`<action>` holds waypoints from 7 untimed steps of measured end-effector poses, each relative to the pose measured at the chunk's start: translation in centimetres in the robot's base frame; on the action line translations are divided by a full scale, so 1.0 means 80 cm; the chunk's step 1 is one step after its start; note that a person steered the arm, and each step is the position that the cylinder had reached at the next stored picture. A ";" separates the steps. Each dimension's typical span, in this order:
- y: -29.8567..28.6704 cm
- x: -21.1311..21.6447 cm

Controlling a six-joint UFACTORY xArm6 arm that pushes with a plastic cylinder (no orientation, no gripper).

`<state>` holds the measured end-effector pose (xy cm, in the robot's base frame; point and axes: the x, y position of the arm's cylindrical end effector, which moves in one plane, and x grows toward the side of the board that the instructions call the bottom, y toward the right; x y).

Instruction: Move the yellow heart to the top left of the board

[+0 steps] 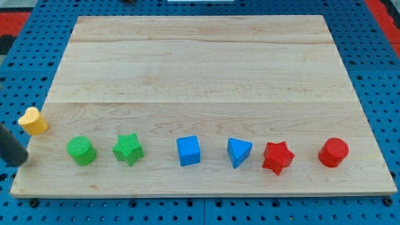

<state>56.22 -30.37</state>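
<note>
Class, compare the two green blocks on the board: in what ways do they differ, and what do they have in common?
Shape: the green cylinder is round with a flat circular top, while the green star has pointed arms. Position: the green cylinder lies nearer the view's left edge, closest to the yellow heart; the green star lies to its right, nearer the blue cube. Both are green, ridged on top, apart, and in the same bottom row.

Pale wooden board (200,69) on blue perforated table (381,81); red strips at top corners; even light
</note>
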 end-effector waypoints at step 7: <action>0.176 -0.287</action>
<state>33.29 -16.30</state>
